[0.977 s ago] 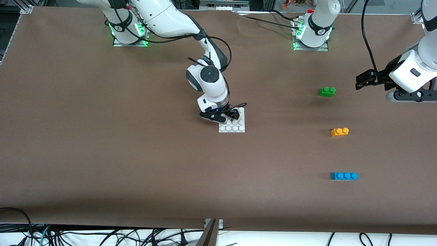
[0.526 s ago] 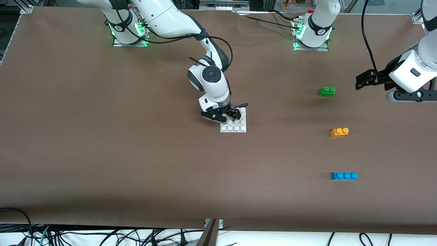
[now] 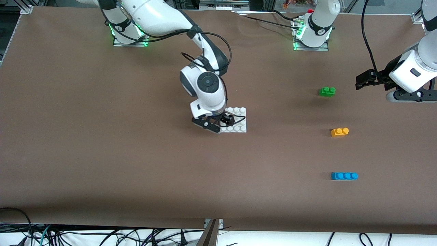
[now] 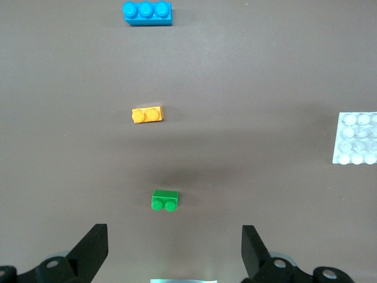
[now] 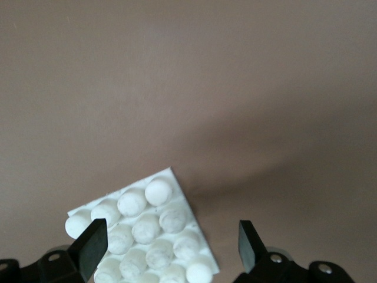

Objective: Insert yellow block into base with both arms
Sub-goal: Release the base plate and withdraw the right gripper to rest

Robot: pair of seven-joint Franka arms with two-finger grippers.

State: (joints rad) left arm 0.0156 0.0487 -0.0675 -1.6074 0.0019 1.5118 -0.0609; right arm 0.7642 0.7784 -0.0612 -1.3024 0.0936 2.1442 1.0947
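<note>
Lying nearest the front camera is a long blue three-stud plastic brick [image 3: 344, 176]. Farther back rests the small yellow-orange two-stud plastic block [image 3: 339, 132], well apart from both grippers. The flat square white studded plastic base [image 3: 239, 123] sits mid-table; the right gripper [image 3: 223, 123] hangs over it, jaws apart, holding nothing. Farther is a green two-stud brick [image 3: 327, 91]. The left gripper [image 3: 362, 81] waits beside it, jaws wide apart.

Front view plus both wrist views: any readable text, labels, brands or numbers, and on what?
None readable.
Yellow block, green brick, blue brick, base: plain, no print.
Arm base rings by the green lights: small dark marks, too small to read.
Right hand and left hand: no labels visible.
</note>
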